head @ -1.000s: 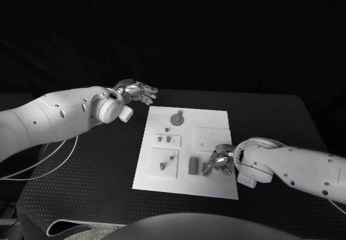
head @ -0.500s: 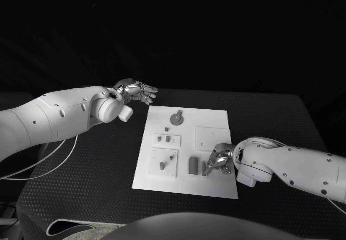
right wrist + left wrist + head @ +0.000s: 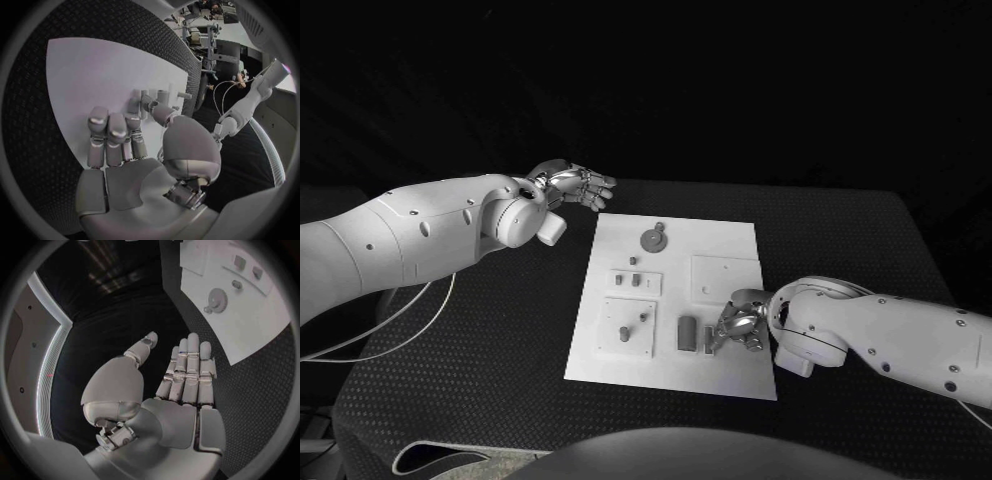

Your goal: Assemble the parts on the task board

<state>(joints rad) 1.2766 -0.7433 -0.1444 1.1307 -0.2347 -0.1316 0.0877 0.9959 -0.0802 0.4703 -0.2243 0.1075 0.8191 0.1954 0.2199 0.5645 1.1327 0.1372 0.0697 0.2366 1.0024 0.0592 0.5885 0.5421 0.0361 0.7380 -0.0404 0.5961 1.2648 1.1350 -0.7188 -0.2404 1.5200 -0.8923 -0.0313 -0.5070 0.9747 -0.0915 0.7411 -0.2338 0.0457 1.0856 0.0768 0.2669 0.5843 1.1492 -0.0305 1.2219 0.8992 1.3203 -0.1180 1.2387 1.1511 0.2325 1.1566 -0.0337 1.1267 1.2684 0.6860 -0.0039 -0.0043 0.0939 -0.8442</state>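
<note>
As the head view looks down, the white task board (image 3: 678, 300) lies flat in the middle of the black worktop (image 3: 473, 380), carrying small grey parts: a round gear (image 3: 653, 238) toward its far end, small pegs (image 3: 635, 279) at mid-board, and a dark upright block (image 3: 687, 333) near its front edge. The right hand (image 3: 737, 322) rests over the board's front right portion, just beside that block, fingers bent down; whether it holds anything I cannot tell. The left hand (image 3: 574, 185) hangs beyond the board's far left corner, off the plate, fingers loosely apart and empty.

In the left wrist view, the left hand (image 3: 181, 385) has straight fingers with nothing in them; the gear (image 3: 217, 301) shows toothed on the board.

In the right wrist view, the right hand (image 3: 125, 145) lies over the board (image 3: 94, 75), fingertips (image 3: 103, 122) near grey upright parts (image 3: 159, 97).
</note>
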